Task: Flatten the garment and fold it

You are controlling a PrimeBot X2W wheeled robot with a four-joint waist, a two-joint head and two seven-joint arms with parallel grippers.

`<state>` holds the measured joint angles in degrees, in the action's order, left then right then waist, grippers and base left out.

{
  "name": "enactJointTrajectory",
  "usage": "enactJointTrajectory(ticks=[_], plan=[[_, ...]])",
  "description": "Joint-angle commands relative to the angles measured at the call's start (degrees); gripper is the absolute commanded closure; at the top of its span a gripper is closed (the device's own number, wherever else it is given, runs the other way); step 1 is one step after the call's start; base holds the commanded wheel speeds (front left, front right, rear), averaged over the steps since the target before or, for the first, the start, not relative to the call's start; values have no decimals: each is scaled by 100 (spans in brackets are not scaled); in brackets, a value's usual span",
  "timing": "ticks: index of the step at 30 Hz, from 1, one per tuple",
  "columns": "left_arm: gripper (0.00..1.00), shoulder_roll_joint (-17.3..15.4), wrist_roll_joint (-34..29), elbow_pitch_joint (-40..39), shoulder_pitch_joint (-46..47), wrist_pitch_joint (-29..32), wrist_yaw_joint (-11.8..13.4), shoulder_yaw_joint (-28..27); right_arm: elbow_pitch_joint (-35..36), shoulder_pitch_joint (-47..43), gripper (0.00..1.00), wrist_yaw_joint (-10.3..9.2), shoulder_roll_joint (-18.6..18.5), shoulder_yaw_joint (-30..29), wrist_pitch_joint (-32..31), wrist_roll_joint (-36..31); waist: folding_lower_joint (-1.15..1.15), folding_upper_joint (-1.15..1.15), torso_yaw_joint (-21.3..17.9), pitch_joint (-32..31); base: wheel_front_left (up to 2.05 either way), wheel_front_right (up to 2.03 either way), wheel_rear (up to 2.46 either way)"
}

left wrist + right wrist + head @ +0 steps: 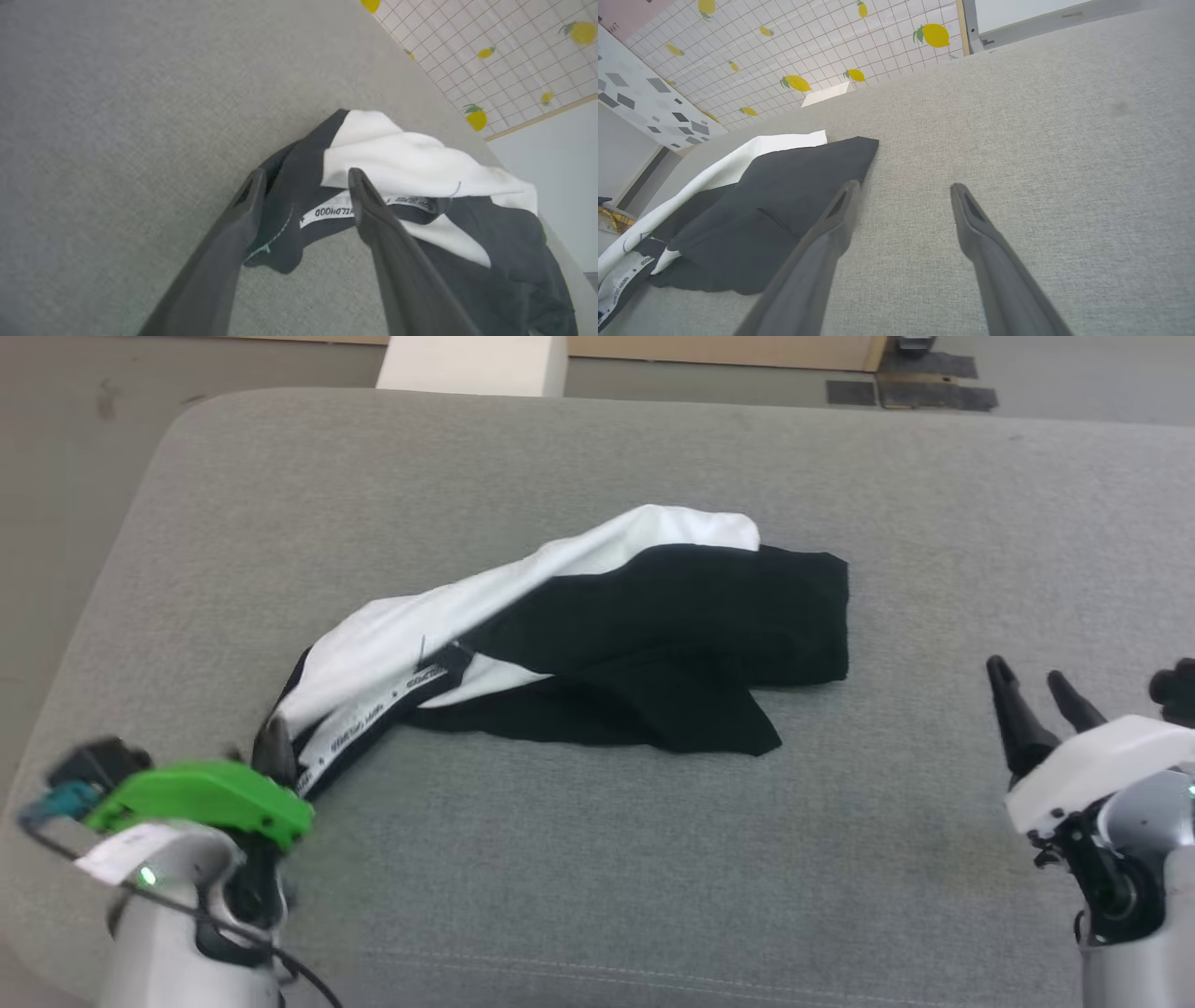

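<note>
Okay, both sets of fingers released: left gripper (306, 173) beside the printed neck band (334, 211) of the crumpled, soft white-and-black shirt (597, 616), right gripper (904, 185) idle. I'd pinch opposite edges and spread them wide.

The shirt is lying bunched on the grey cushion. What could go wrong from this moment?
The left gripper has its jaws open around the shirt's neck band; drawing back might snag and drag it.
The black sleeves lie heaped over the white body; folding now would likely trap creases.
The right gripper hangs over bare cushion, apart from the shirt, so a one-sided pull may twist it.
</note>
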<state>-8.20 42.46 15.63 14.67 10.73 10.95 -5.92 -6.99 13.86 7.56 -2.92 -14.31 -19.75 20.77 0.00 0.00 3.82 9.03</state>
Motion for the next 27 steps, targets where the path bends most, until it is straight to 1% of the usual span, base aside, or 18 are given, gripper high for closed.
enactJointTrajectory(ticks=[1, 3, 5, 6, 8, 10, 14, 17, 23, 27], plan=[[0, -47, 6, -200, 138, -259, -123, -46, 18, 74, 0, -8, 4, 80, -62, -90, 0, 0, 102, -45, 0, 0, 0], [0, -173, -240, -506, 161, -840, -349, -46, -39, 218, 0, -8, 4, 246, -206, -291, 0, 0, 142, -40, 0, 0, 0], [0, -318, -687, -730, 62, -1359, -460, 101, -168, 425, 0, -8, 4, 439, -414, -576, 0, 0, 182, -16, 0, 0, 0], [0, -344, -860, -814, 1, -1669, -503, 132, -290, 568, 0, -8, 4, 522, -570, -714, 0, 0, 196, 4, 0, 0, 0], [0, -411, -1213, -863, -155, -2088, -545, 266, -567, 863, 0, -8, 4, 719, -899, -1008, 0, 0, 214, 47, 0, 0, 0], [0, -377, -1458, -905, -269, -2326, -527, 369, -873, 1192, 0, -8, 4, 880, -1225, -1341, 0, 0, 257, 126, 0, 0, 0], [0, -215, -1773, -978, -338, -2511, -537, 551, -1568, 1790, 0, -8, 3, 909, -1627, -1875, 0, 0, 432, 311, 0, 0, 0], [0, -77, -1852, -989, -315, -2550, -578, 596, -2045, 2094, 0, -8, -11, 826, -1766, -2252, 0, 0, 572, 456, 0, 0, 0], [0, 64, -1937, -912, -179, -2569, -677, 595, -2756, 2401, 0, -8, -27, 820, -1720, -2767, 0, 0, 775, 761, 0, 0, 0], [0, 128, -2022, -929, -96, -2571, -746, 576, -3059, 2476, 0, -8, -23, 868, -1541, -2856, 0, 0, 819, 877, 0, 0, 0]])
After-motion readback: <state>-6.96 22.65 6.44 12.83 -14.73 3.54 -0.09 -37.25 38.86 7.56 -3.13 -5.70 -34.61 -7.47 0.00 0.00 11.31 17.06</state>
